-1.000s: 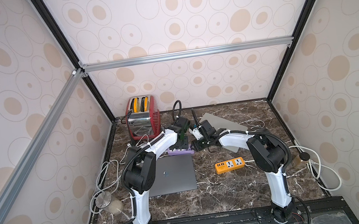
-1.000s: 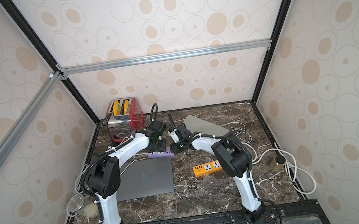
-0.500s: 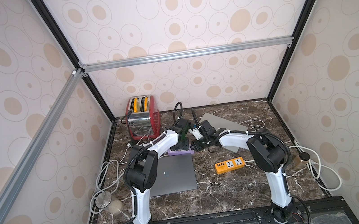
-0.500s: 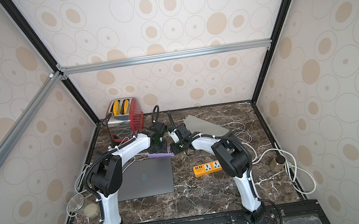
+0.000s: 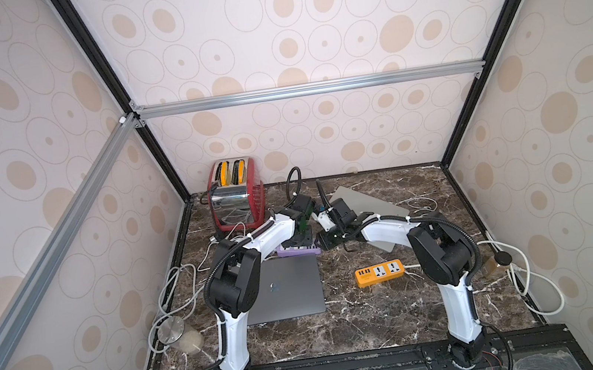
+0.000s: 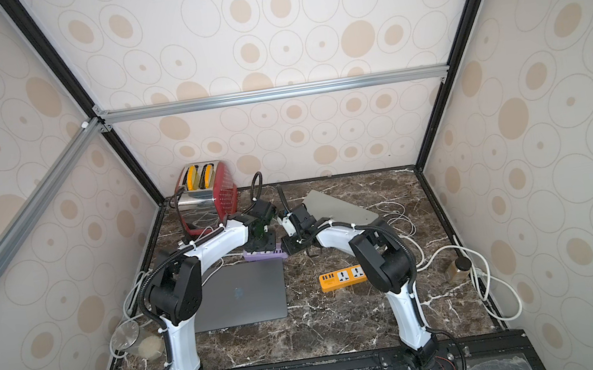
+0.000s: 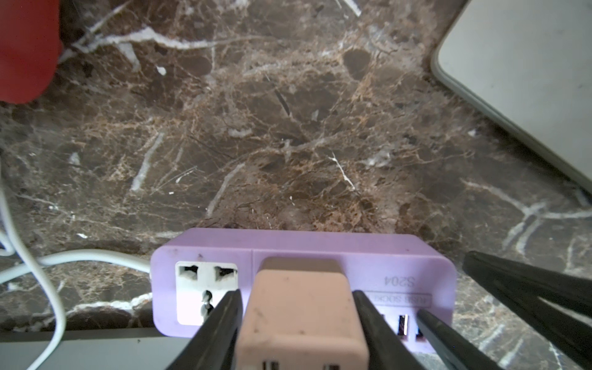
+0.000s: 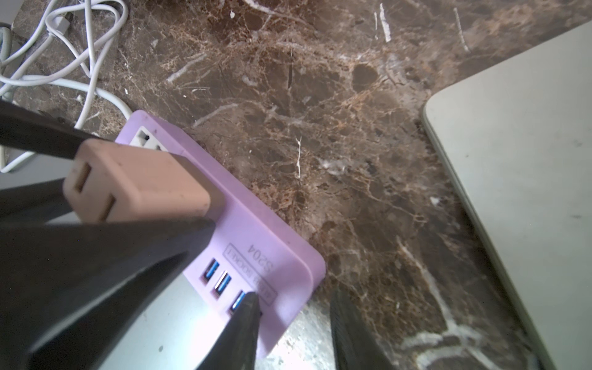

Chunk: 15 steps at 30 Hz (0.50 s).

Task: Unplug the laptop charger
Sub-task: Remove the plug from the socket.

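The laptop charger [image 7: 298,307] is a pinkish-beige block plugged upright into a purple power strip [image 7: 368,256] that lies just behind the closed grey laptop [image 5: 285,288]. My left gripper [image 7: 296,294] comes down over the charger, one black finger against each side, shut on it. My right gripper [image 8: 296,296] stands open at the strip's USB end. One of its fingers [image 8: 246,320] rests on the strip by the ports, the other is off the end over the table. In both top views the two grippers meet above the power strip [image 6: 263,254].
A red toaster [image 5: 236,197] stands at the back left. A flat grey board [image 5: 367,204] lies behind the right arm. An orange power strip [image 5: 378,272] lies right of the laptop. White cables [image 5: 176,287] run along the left wall. A jar [image 5: 178,333] stands front left.
My left gripper's fingers have closed in on the sides of the charger. Both arms stay almost where they were, and the right gripper has not visibly changed.
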Each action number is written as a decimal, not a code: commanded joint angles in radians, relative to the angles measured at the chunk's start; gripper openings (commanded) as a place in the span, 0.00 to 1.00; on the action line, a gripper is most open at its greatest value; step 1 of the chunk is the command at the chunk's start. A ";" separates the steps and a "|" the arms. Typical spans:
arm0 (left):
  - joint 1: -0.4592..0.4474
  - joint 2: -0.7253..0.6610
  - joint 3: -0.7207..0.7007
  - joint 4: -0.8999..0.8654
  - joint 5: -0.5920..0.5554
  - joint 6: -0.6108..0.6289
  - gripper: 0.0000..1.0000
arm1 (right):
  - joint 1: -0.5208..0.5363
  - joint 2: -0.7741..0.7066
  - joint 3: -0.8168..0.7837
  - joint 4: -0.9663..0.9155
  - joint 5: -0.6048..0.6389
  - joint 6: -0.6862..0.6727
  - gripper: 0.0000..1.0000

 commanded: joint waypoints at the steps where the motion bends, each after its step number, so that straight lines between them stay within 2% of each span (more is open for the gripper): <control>1: -0.002 0.000 0.046 -0.024 -0.026 -0.017 0.43 | 0.004 0.030 0.002 -0.036 0.007 -0.006 0.39; 6: -0.003 -0.014 0.030 -0.009 0.000 -0.019 0.23 | 0.005 0.033 0.007 -0.037 0.010 -0.006 0.39; 11: -0.003 -0.043 0.009 -0.013 0.014 -0.027 0.12 | 0.005 0.042 0.017 -0.048 0.018 -0.006 0.38; 15: -0.003 -0.083 -0.024 0.012 0.014 -0.030 0.10 | 0.005 0.050 0.027 -0.058 0.022 -0.004 0.38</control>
